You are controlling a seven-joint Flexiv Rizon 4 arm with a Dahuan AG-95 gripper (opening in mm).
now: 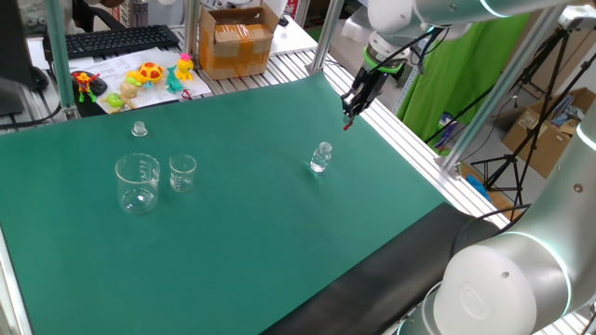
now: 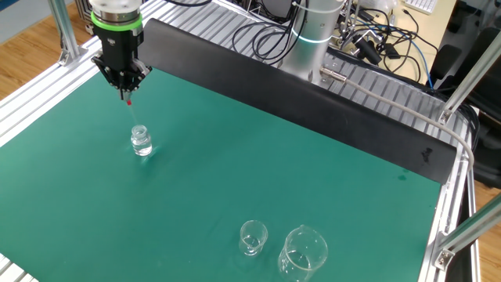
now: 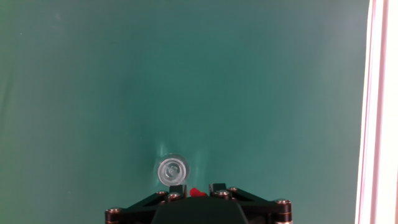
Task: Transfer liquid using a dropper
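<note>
Two beakers (image 1: pixel 154 179) outside hand view

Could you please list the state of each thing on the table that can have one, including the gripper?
gripper: shut on the dropper's red bulb, pointing down.
dropper: held upright by its bulb above the small bottle; whether its tip is in the bottle's mouth I cannot tell.
small bottle: upright, uncapped.
small beaker: upright, contents unclear.
large beaker: upright, contents unclear.
bottle cap: lying apart on the mat.

Bright even overhead light, soft faint shadows, fixed views sharp, hand view hazy with overexposed right edge
</note>
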